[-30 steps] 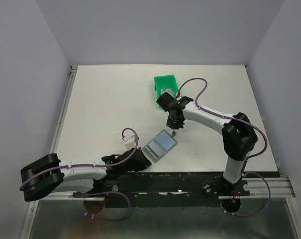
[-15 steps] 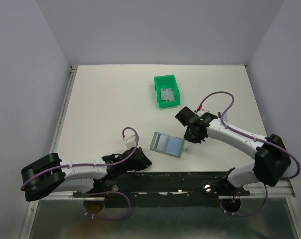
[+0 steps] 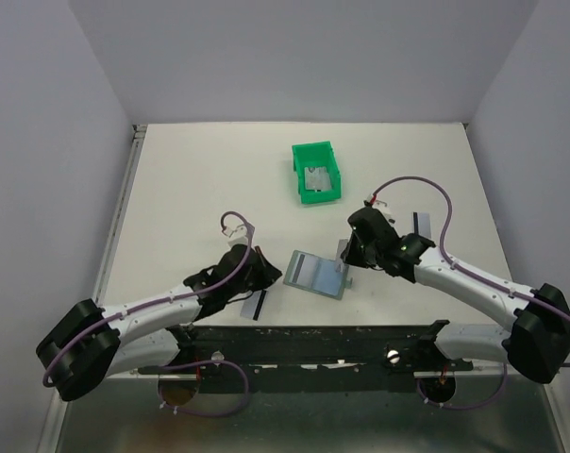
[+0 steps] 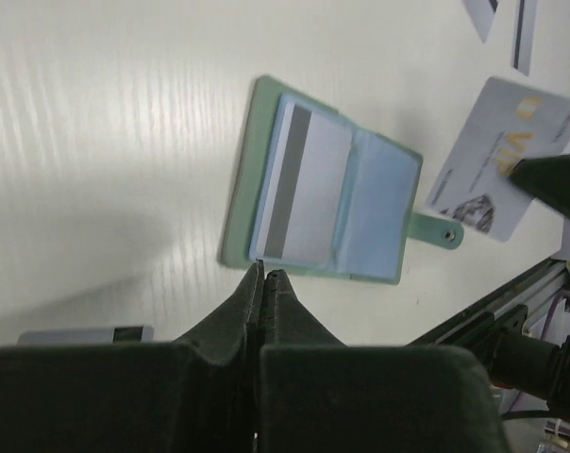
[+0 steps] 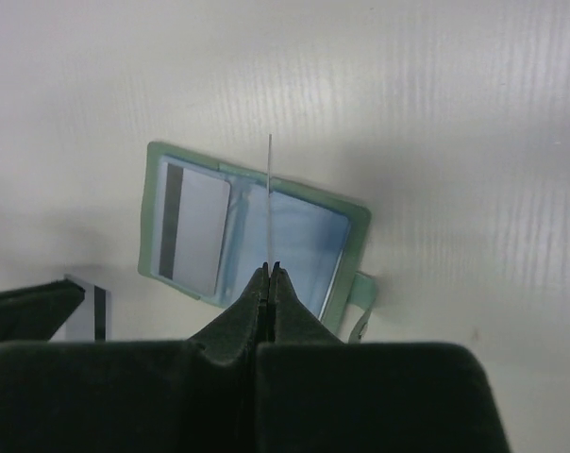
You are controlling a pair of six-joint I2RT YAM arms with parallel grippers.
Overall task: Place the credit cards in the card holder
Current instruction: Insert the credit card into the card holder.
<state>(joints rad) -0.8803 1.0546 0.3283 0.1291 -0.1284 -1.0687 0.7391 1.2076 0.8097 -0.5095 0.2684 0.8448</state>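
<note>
While clamping one credit card (image 4: 478, 142) upright over the open card holder (image 5: 304, 245) at the tabletop's (image 3: 200, 189) front, shows right end effector (image 5: 269, 272) fully closed. Has second card (image 5: 195, 231) already pocketed inside. Puts left end effector (image 4: 264, 276), closed and empty, just beside holder's edge; loose card (image 3: 255, 305) nearby, green bin (image 3: 313, 148) behind.

The wallet (image 3: 316, 274) is a dull grey-green outside, and its pockets are a paler blue. The tucked card (image 4: 309, 193) is silvery grey with one dark stripe. The raised card (image 4: 485, 159) looks whitish, with yellow marks and a dark printed patch. The bin (image 3: 317, 173) is bright green, the table (image 3: 191, 189) white, and the right arm (image 3: 464, 280) white with black joints.
</note>
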